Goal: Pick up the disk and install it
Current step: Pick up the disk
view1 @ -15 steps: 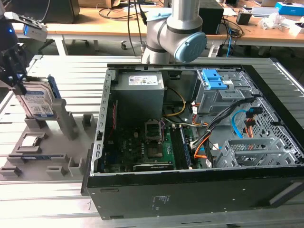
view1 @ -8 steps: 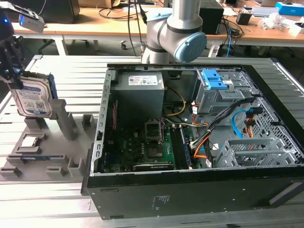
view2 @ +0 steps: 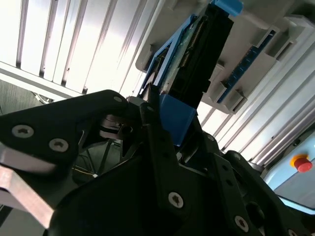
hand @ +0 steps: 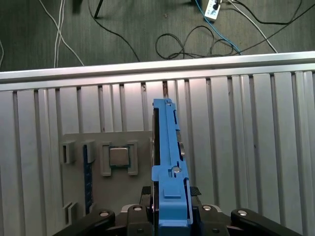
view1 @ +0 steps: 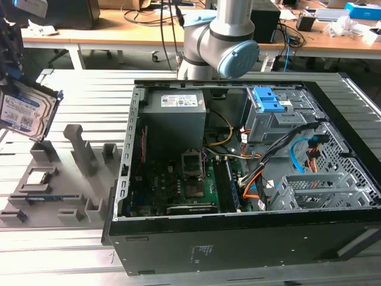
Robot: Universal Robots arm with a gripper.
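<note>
Now pinching the disk edge-on by its blue frame between the fingers, holding it tilted and clear above the grey holder on the slatted surface, presumably for carrying free, well apart from the open computer case on the exterior view's right.

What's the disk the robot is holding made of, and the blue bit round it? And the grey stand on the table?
The disk looks like silver metal, faintly shiny, with a papery label. Its blue frame seems plastic: bright, smooth, moulded shapes. The grey stand looks like dull plastic, though paint could hide metal.
</note>
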